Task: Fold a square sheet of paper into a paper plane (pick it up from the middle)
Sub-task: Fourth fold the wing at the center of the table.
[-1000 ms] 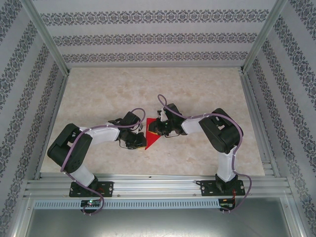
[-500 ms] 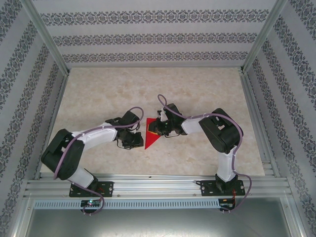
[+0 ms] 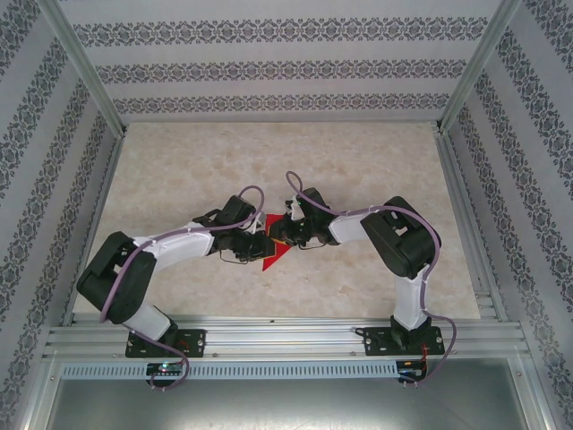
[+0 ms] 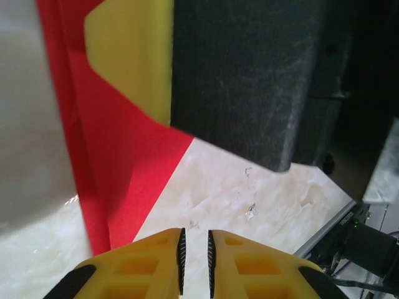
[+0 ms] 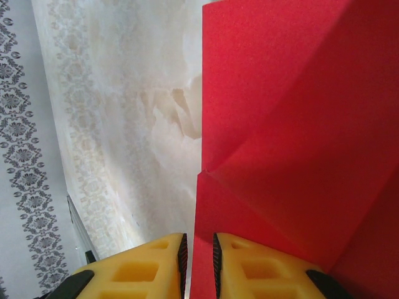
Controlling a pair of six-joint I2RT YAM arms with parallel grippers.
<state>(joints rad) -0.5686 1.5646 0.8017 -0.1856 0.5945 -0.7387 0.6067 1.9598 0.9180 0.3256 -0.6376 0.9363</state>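
Mid-fold, well short of a finished dart. At the centre of the tabletop [image 3: 358,170]: the square sheet of paper [image 3: 270,258], lying flat between the two arms and already creased into a roughly triangular shape. From the right wrist, overlapping red flaps with a diagonal fold line across them, and a straight edge leading down toward the fingers.

As for the right claw [image 5: 199,240]: clenched almost to a slit, tips down on the far part of the sheet, apparently pinning rather than pinching, with no paper plainly between the pads. As for the left claw [image 4: 194,240]: likewise drawn nearly together, grasping nothing, low over bare marble just beside the sheet's edge, facing the yellow fingertip [image 4: 134,50] of the right claw planted on the red.

Judged step: holding the sheet down on one side while readying the other side for a further fold or for pressing a crease.

Likely needed next: bringing the left tips onto or under the near edge without dragging the sheet, keeping the pin on the right firm, and lining any new flap up with the existing folds before flattening. Risk: thin paper skidding or buckling under a sideways push.
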